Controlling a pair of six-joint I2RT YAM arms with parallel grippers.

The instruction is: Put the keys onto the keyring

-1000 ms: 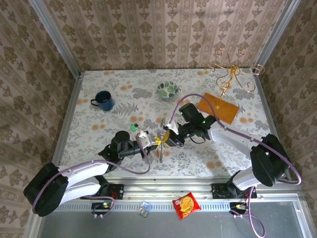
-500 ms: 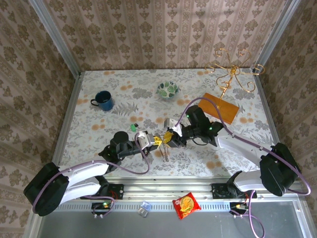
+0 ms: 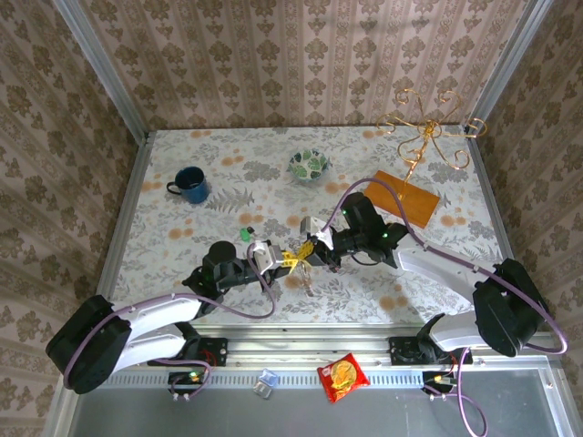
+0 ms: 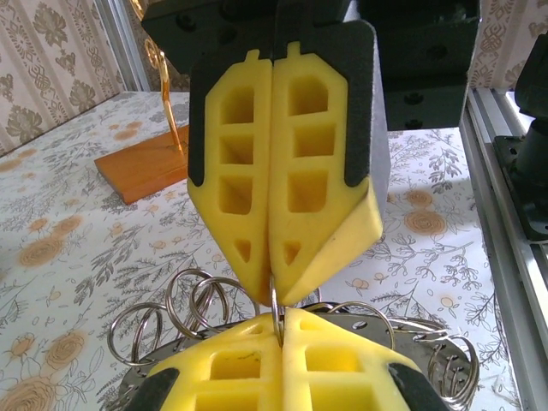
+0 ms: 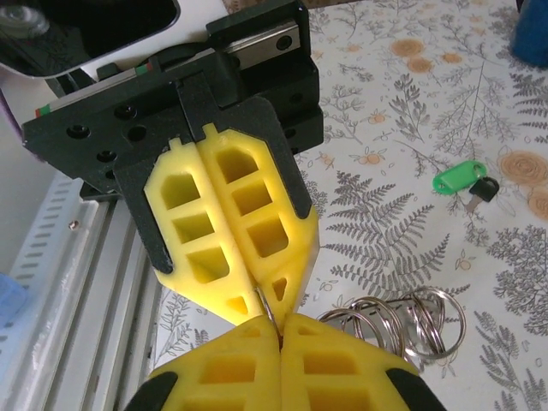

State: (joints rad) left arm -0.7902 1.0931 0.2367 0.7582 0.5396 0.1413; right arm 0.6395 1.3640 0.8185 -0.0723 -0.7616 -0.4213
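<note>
Newly closed, right gripper (image 4: 272, 291) meets left gripper (image 4: 282, 320), both sets of jaws clamped on the keyring (image 4: 275, 309); right wrist view adds a green-tagged key (image 5: 460, 177) on the bench (image 5: 411, 103).

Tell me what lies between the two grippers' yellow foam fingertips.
A thin silver wire ring spans the small gap between the left gripper and the right gripper, both shut on it; the left wrist view shows this plainly.
</note>
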